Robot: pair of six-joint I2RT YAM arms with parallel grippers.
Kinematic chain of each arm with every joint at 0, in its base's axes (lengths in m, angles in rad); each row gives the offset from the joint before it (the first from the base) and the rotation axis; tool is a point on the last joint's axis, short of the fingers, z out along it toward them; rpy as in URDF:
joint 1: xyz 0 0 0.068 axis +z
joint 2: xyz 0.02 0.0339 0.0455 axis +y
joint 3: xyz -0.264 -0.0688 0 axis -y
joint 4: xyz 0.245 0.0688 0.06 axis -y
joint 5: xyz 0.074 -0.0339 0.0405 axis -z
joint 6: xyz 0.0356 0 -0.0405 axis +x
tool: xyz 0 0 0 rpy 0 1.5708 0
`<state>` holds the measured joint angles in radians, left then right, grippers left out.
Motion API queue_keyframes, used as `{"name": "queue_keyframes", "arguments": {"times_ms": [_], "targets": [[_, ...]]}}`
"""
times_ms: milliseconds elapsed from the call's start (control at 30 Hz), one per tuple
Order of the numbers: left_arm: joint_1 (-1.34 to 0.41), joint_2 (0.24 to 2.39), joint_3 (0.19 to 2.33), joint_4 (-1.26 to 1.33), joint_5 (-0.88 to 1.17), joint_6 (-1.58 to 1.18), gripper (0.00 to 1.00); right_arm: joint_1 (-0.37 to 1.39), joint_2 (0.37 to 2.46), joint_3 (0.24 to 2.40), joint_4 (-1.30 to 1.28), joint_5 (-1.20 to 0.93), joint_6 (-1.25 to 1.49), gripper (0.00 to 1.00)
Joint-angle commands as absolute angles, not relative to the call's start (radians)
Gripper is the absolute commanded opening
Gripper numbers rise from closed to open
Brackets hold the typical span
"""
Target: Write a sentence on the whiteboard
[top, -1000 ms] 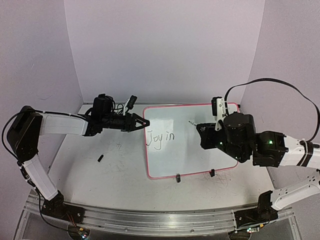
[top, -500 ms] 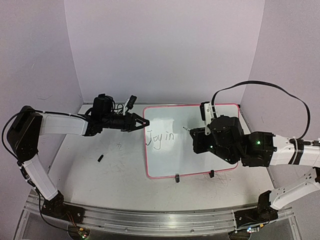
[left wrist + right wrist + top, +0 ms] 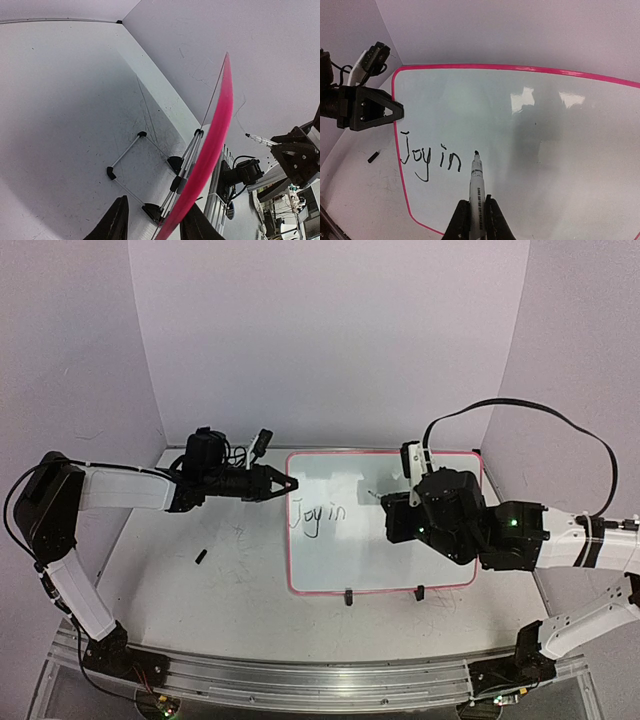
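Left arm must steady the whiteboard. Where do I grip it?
The pink left edge, near the far corner, coming from the left: the whiteboard is a thin sheet, and the left gripper has a finger on each side of that edge.

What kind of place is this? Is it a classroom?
Probably a robot lab's test booth, not a classroom. Plain walls box in one table. The left arm and right arm are bolted to a metal rail, and the right one holds a marker over a whiteboard.
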<state>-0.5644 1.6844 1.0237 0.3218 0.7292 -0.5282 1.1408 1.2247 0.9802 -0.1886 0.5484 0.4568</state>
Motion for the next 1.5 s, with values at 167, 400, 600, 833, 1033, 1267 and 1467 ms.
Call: {"name": "queue_keyframes", "arguments": {"times_ms": [167,400,600,833,1033,1267,1467], "targets": [[-0.583,1.674,1.049,0.356,0.669,-0.488,0.28,1.096,1.211,0.96,-0.169,0.471,0.439,0.0],[-0.596,1.654,1.028,0.372,0.645,-0.476,0.16,1.078,1.222,0.966,-0.164,0.463,0.443,0.0],[-0.637,1.623,0.998,0.38,0.577,-0.441,0.07,1.075,1.231,0.954,-0.123,0.378,0.398,0.0],[-0.665,1.566,0.917,0.417,0.489,-0.411,0.03,1.076,1.215,0.94,-0.128,0.364,0.394,0.0],[-0.67,1.557,0.878,0.446,0.476,-0.415,0.01,1.076,1.231,0.946,-0.177,0.372,0.418,0.0],[-0.677,1.551,0.867,0.468,0.469,-0.42,0.0,1.076,1.235,0.942,-0.186,0.407,0.431,0.0],[-0.678,1.545,0.861,0.474,0.472,-0.425,0.0,1.076,1.281,0.966,-0.191,0.439,0.452,0.0]]}}
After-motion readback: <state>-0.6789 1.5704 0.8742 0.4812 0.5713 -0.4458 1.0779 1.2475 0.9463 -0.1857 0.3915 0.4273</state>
